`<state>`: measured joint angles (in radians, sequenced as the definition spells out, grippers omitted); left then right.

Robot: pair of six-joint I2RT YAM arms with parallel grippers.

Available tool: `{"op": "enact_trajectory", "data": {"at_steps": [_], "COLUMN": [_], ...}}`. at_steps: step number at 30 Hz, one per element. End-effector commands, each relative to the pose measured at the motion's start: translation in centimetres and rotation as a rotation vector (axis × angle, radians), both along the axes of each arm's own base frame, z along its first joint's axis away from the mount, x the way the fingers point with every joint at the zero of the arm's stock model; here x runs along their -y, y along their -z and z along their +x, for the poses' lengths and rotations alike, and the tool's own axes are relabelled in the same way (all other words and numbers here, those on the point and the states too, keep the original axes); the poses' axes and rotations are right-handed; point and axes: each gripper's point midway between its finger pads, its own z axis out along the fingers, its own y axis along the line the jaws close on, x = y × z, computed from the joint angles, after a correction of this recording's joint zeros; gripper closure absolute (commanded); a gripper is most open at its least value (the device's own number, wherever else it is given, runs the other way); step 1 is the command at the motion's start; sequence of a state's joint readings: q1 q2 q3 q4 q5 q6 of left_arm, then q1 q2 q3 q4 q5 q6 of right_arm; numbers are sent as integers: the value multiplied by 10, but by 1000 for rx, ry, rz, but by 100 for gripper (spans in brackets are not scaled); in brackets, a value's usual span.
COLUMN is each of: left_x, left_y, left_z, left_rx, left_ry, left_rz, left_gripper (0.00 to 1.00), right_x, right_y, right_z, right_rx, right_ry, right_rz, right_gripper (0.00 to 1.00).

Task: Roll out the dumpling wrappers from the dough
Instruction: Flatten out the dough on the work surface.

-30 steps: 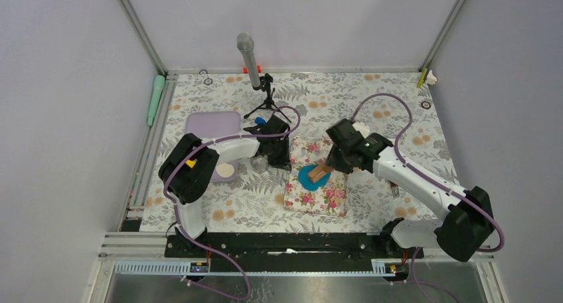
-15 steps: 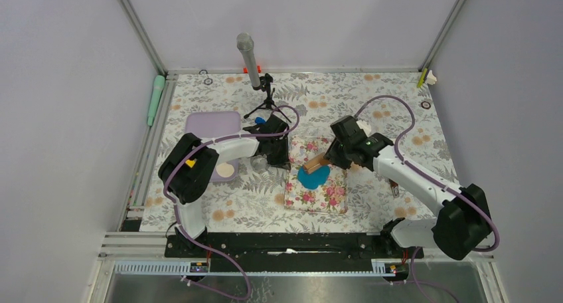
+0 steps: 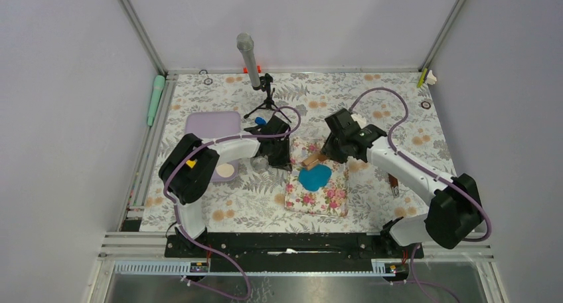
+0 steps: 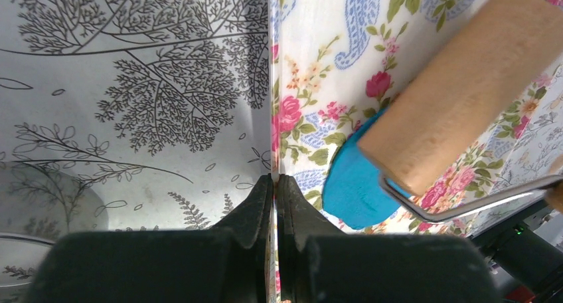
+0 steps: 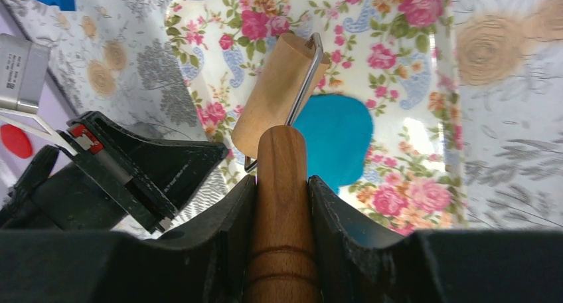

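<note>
One pale disc [image 3: 226,171] in lavender tray [image 3: 212,125]; left gripper [image 4: 274,183] together at edge of mat [image 4: 319,84], right gripper [image 5: 281,182] tight around roller handle [image 5: 282,153].

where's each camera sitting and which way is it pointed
Top external: above and behind the arm bases, looking down on the table; both arms show whole, with the left claw and right claw.
Left wrist: on the left arm, looking down past its shut claw, which pinches the floral mat by its edge.
Right wrist: on the right arm, looking along the roller, whose handle its claw grips.
Shared: both wrist views show the roller's drum at the blue dough edge.
</note>
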<state>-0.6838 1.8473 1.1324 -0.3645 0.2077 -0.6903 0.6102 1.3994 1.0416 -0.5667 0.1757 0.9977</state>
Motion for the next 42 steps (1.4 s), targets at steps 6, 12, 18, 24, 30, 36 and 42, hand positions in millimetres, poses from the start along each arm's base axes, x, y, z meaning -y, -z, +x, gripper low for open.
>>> {"op": "enact_trajectory", "data": {"at_steps": [6,12,18,24,30,36,42], "left_x": [8,9,9,10,13,12,8], "left_y": [-17,-16,-17,-18,-14,-15,-10], "left_z": [6,7,7,6,3,3,7], "left_rx": [38,37,37,35,16,21,15], "left_ry": [-6,-6,-6,2,17,17,-23], "left_rz": [-41,-41,-41,-45,-51,-46,-24], "left_gripper": [100,100,100,100,100,100,100], "right_x": [35,33,47,59,56,47,38], "right_y": [-59,-25,19,48,58,64,63], "right_z": [-31,-62,-73,-76,-68,-66,-94], "right_rx": [50,-53,-130,-168,-176,-200,-225], "right_ry": [17,50,75,82,76,36,-40], "right_rz": [-40,47,-39,-131,-164,-176,-191], "right_gripper": [100,100,100,100,100,100,100]}}
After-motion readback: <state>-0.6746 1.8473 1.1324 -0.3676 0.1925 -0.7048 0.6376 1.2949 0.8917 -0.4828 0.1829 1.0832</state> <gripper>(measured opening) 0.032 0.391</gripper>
